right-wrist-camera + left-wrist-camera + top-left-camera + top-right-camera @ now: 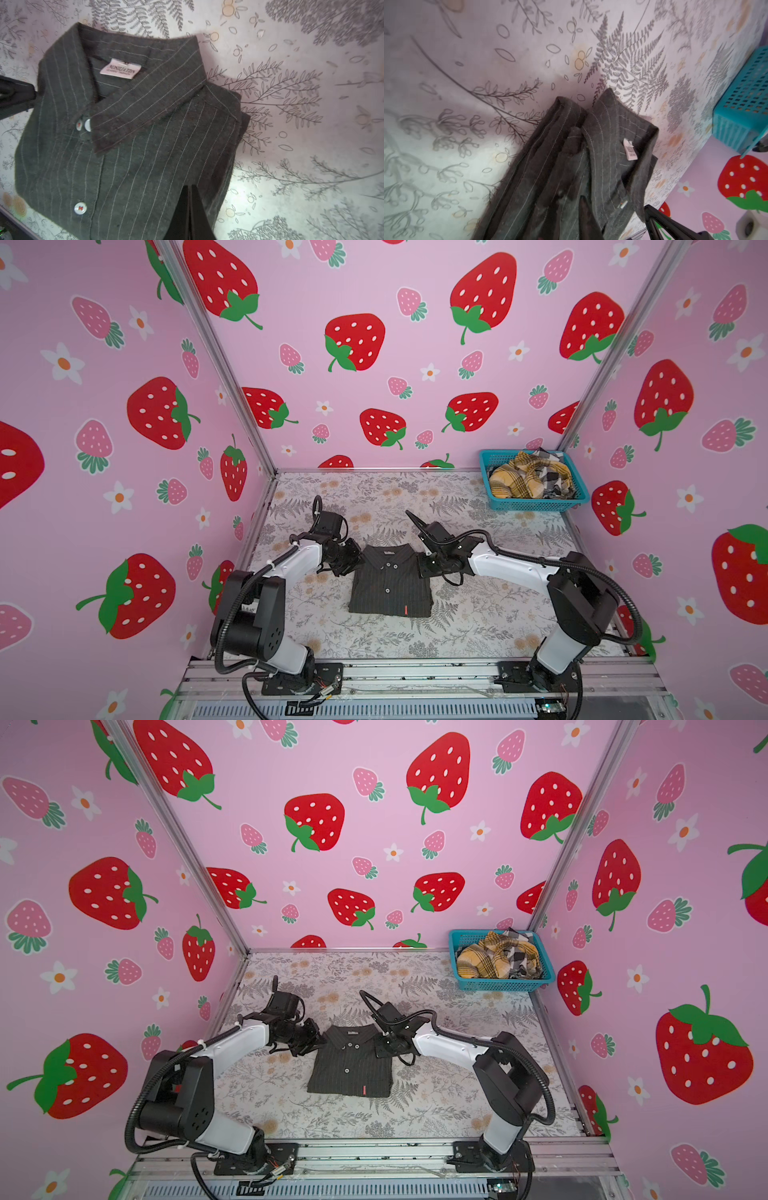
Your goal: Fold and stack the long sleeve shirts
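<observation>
Folded into a flat rectangle mid-tabletop (374, 639): charcoal pinstripe shirt (388, 589), buttoned front up, collar spread. At its shoulder on the left arm's side, left fingers (585, 220) slightly apart, holding nothing. At the opposite shoulder, right fingers (182, 214) pressed together, tips over the folded edge; no telling whether any cloth pinched. Well apart from it, teal mesh basket (536, 504) holding crumpled mustard plaid shirt (513, 485) and black-white check shirt (555, 480).
</observation>
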Robot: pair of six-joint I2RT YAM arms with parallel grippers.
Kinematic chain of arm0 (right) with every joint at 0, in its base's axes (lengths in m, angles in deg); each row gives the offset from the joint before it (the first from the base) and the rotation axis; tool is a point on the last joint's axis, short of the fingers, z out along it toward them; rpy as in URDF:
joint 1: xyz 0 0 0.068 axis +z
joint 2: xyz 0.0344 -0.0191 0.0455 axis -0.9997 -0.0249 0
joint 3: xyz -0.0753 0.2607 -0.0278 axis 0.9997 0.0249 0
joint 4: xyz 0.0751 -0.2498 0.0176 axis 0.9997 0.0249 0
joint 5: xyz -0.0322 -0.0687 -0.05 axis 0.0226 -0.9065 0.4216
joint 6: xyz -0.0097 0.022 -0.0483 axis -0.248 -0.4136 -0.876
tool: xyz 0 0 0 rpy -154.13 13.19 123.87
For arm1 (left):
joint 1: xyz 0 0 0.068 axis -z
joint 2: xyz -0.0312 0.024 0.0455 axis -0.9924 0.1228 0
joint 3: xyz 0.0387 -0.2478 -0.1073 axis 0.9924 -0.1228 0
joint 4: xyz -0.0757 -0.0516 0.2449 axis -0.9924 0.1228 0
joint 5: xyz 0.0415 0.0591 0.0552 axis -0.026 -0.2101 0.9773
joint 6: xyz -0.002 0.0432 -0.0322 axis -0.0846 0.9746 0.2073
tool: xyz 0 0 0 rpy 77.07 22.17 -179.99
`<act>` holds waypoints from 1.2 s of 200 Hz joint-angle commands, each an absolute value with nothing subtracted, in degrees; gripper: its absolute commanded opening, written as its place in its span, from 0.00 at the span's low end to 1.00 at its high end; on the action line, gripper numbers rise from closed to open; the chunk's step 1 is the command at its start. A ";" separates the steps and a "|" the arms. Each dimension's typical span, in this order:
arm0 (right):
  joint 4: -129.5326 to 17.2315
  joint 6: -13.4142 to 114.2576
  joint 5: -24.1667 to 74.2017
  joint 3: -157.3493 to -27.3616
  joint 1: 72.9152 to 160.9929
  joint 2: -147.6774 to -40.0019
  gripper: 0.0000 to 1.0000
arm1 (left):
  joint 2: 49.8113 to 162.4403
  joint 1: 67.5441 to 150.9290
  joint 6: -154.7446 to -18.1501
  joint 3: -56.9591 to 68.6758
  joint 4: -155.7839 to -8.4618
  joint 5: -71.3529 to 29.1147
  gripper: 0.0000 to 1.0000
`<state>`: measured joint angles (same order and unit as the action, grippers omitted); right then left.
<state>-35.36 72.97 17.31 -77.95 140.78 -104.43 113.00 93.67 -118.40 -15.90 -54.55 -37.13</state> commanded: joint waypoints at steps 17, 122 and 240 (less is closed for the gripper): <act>-37.72 75.08 16.23 -73.86 139.87 -107.21 0.03 | 116.59 93.77 -118.24 -16.29 -56.98 -37.70 0.13; -32.66 71.99 14.02 -75.99 138.16 -101.04 0.02 | 110.25 94.02 -116.73 -14.39 -53.97 -36.98 0.15; -30.48 64.19 15.21 -99.58 145.27 -117.03 0.21 | 108.60 92.26 -115.38 -15.33 -51.27 -37.66 0.08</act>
<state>-32.56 65.61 15.54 -98.89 144.67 -114.53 107.68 92.49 -115.49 -14.33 -50.96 -35.93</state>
